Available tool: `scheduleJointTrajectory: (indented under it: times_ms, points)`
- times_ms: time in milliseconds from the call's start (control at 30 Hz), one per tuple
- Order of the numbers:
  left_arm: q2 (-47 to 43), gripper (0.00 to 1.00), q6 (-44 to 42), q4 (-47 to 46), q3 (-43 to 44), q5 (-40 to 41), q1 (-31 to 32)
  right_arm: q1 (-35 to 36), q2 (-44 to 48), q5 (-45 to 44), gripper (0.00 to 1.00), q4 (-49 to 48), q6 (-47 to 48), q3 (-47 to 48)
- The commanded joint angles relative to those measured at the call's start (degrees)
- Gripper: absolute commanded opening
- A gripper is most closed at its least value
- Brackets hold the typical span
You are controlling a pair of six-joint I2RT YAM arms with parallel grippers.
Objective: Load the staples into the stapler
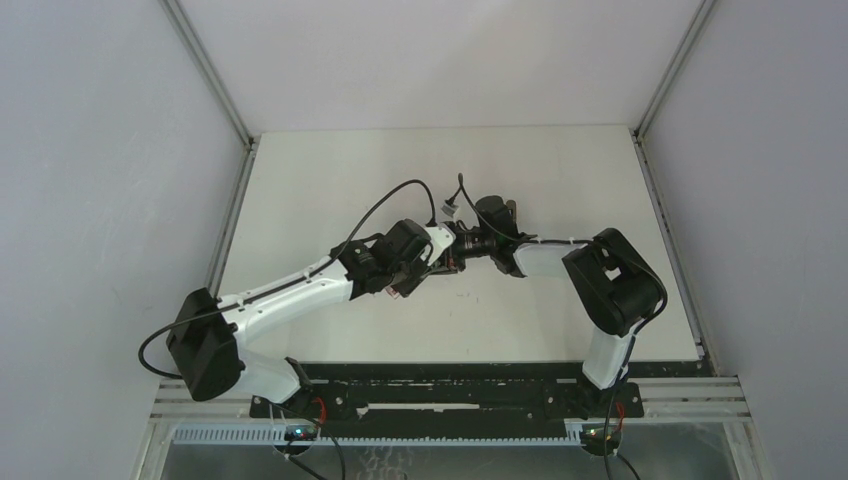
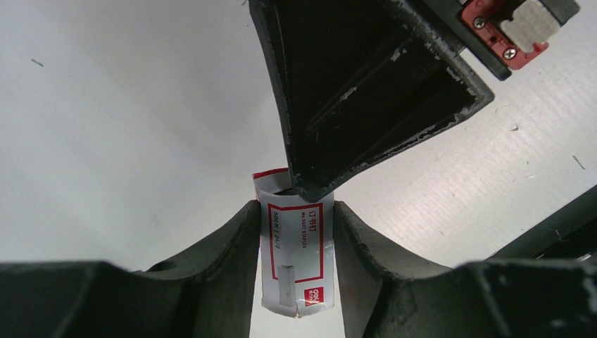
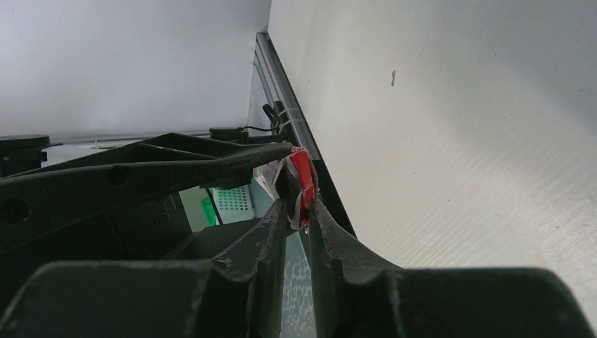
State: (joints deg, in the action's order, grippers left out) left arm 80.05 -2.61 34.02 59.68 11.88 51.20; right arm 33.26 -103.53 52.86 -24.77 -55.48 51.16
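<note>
Left tool: clamped across the long sides of the staples, printed face toward its wrist. This leaves the box end beyond the fingertips free.
Right tool: meets the left one head-on, jaws nipped on the red-and-white end flap, probably to open the box or draw out the tray.
Stapler: not in view.
Table: open surface beyond and to both sides of the tools, so there is room to pull apart.
Side walls: well apart from both tools.

Seemingly a lab: plain white-walled robot test booth.
</note>
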Motion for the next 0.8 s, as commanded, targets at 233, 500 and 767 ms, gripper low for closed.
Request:
scheduleJointTrajectory:
  times_ms: [233, 500, 767]
  points:
    - [-2.88, 0.45, -0.66, -1.15, -1.45, 0.28, -0.14, 0.92, -0.54, -0.03, 0.0, -1.59, 1.05, 1.93]
    - [-1.87, 0.48, -0.82, -0.58, -1.33, 0.6, -0.14, -1.84, 0.03, -1.32, 0.0, -0.33, 6.11, 2.23]
    - [0.68, 0.48, -1.04, 0.26, -0.88, 0.63, -0.22, -2.93, -0.8, -2.72, 0.0, 8.48, 15.79, 6.32]
